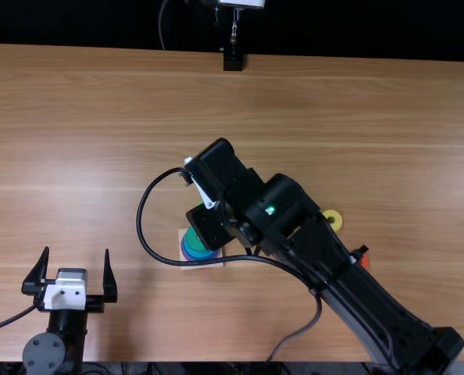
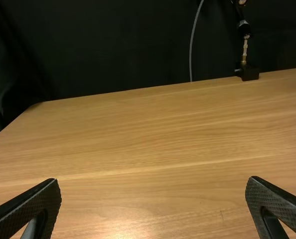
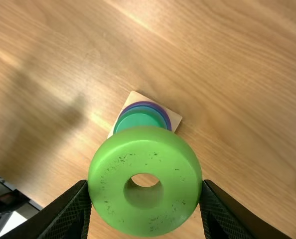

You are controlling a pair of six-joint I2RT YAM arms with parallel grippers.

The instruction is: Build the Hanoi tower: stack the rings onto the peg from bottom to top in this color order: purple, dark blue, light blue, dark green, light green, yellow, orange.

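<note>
Light brown wood spread wide under the scene, the table [image 1: 99,117] running back to a black backdrop [image 1: 333,27]. Near the middle, closer to the near edge than the far one, sat the square base [image 3: 175,118] with its stack: the dark green ring [image 3: 138,119] on top, purple and blue rims below it.

The right gripper [image 3: 144,183] was closed on the light green ring [image 3: 113,179], one finger on each side of the rim, the flat face turned to the wrist camera. That ring overlapped one side of the stack in the wrist view, and bare wood showed through its hole — so, along that line of sight, hole and peg did not line up. Its height above the stack I could not tell. The next move, as I judged it, called for centring the hole over the peg, then lowering it level.

The left gripper [image 1: 76,251], spread and empty, was well apart from the stack, leaving open wood between. On the other side, the yellow ring [image 1: 338,225] and orange ring [image 1: 365,262] lay near the right arm [image 1: 294,226] — its cable [image 1: 146,238] looped close enough to be worth watching.
</note>
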